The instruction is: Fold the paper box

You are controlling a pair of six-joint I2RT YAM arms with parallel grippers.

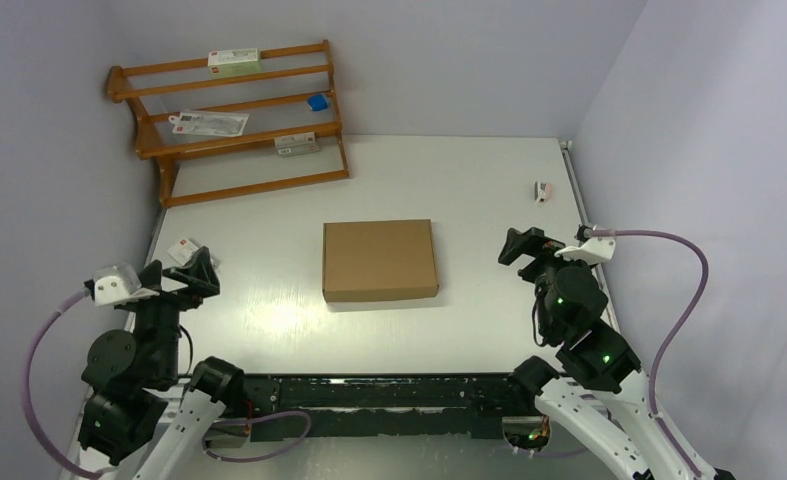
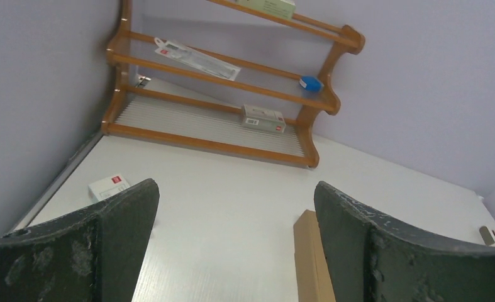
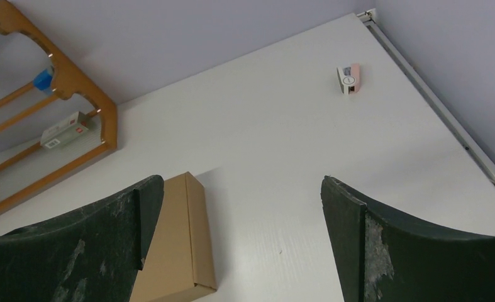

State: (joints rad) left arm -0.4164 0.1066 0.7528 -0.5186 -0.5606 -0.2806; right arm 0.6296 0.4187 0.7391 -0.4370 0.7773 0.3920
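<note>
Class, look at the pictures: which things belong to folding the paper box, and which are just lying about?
For the job:
paper box, lying shut
left hand, open
right hand, open

Lying about:
wooden rack
white packets on its shelves
blue item on the rack
loose white packet near the left hand
small pink-and-white item, far right

Top view looks down over the table [image 1: 469,180], wrist views sit low facing the back wall [image 2: 421,94], all share the paper box [image 1: 379,260] and rack [image 1: 234,120].

One paper box [image 1: 379,260], one wooden rack [image 1: 231,120], four white packets [image 1: 234,60] [image 1: 209,123] [image 1: 296,144] [image 1: 184,250], two claws [image 2: 235,189] [image 3: 241,182]
</note>
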